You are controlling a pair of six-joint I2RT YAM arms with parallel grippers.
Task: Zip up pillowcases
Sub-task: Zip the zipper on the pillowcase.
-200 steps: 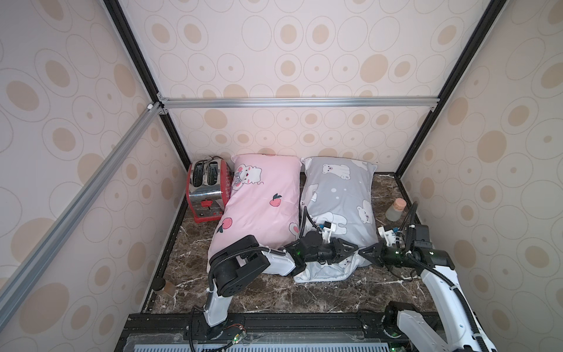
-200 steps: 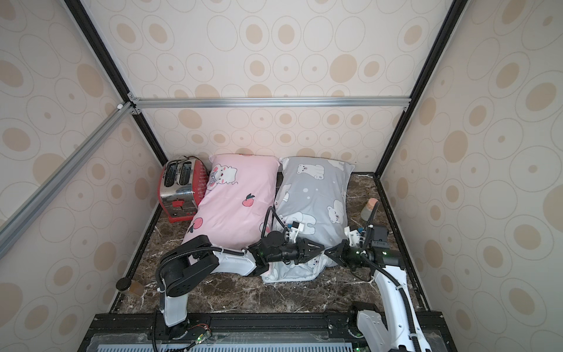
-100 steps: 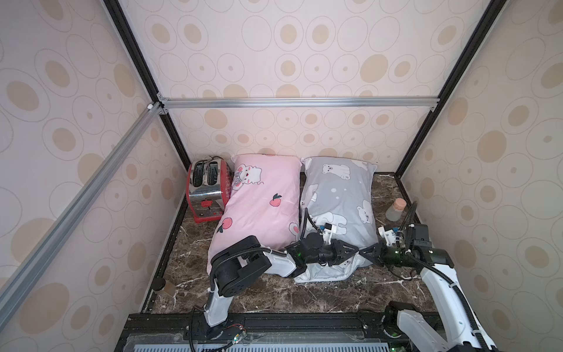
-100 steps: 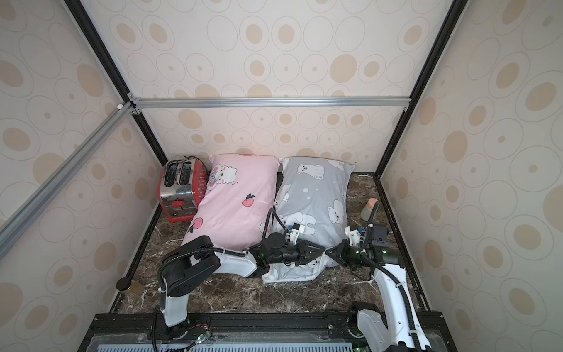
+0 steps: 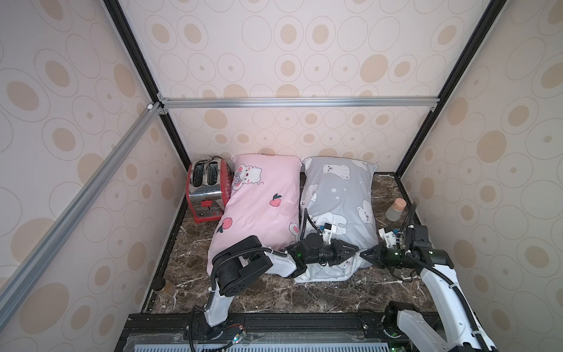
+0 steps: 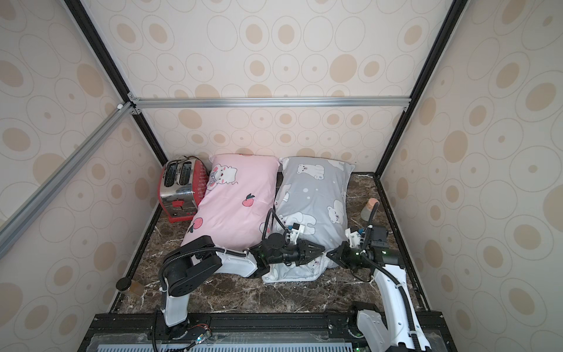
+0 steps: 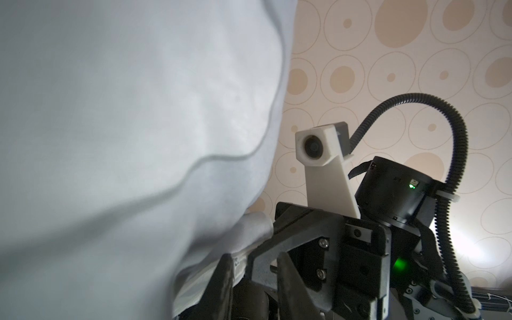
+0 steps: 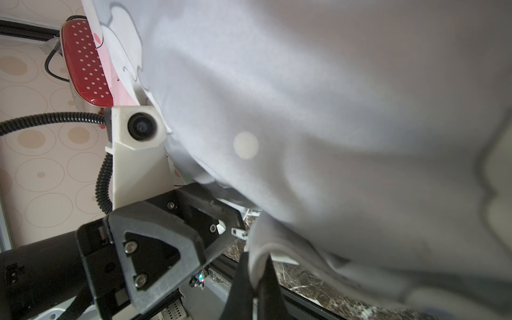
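Blurred cloth of the grey pillowcase (image 7: 110,124) fills most of the left wrist view. In a top view part of its near edge is hidden behind the left gripper (image 5: 355,248) and right gripper (image 5: 363,253); any zipper is too small to tell.

The pale pink pillowcase (image 5: 262,207), printed with a white cartoon animal and red fruits, lies filled and flat on the dark marbled worktop (image 5: 274,292), left of centre, its long side running near to far. Close beside it on the right lies the grey pillowcase (image 5: 338,195) with white polar bears, lengthways too. Its near edge is rumpled, and my right pincer (image 8: 255,268) pinches a fold of that edge.
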